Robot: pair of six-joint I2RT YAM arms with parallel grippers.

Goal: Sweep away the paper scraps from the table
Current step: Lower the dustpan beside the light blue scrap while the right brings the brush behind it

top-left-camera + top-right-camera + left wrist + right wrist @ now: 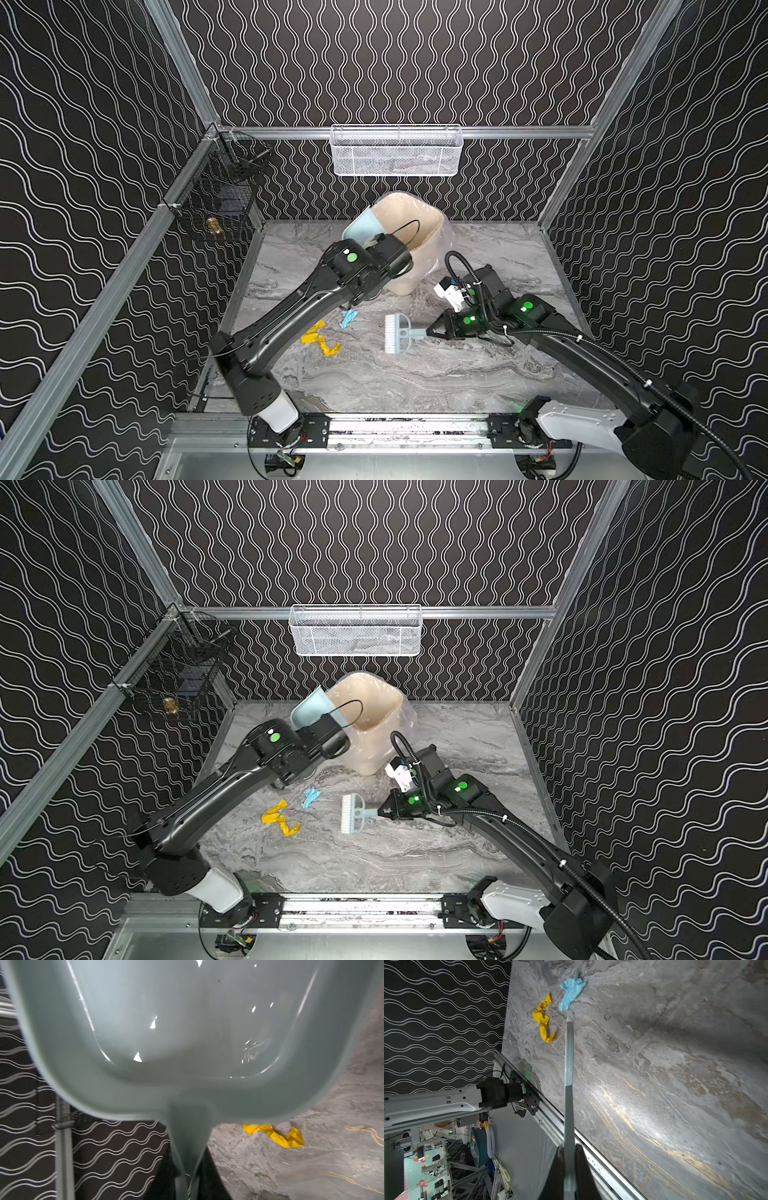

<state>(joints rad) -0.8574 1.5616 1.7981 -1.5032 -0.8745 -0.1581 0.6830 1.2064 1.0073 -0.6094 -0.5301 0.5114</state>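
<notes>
Where the left wall rail meets the rear corner, I log a black wire basket [216,195] hung off the rail, with a small brass-coloured item [213,225] low inside it.

Entry: paper scraps, on the tabletop [415,374], left of centre, close to my left arm. The yellow scraps [320,338] are twisted strips lying bunched together. The light-blue scrap [348,319] is crumpled and lies just beside them on the far side. Both colours show in both top views and in the right wrist view.

Entry: dustpan [359,230], pale blue, raised off the tabletop and tilted. It overlaps the waste bin's left rim in both top views.

Entry: left tool [186,1183], narrow, clamped on the dustpan's handle. The pan's hollow fills most of the left wrist view.

Entry: white mesh basket [395,149], hung on the rear rail above the bin. Its contents are too dim to name.

Entry: brush [397,332], pale blue with white bristles, low at the centre of the tabletop. It is right of the scraps and apart from them, with its bristle side towards them. I cannot tell whether the bristles touch the surface.

Entry: waste bin [405,282], beige, lined with a clear plastic bag, standing at rear centre.

Entry: right tool [430,332], fully closed on the brush's handle. In the right wrist view the handle shows edge-on between the dark fingers [581,1163].
</notes>
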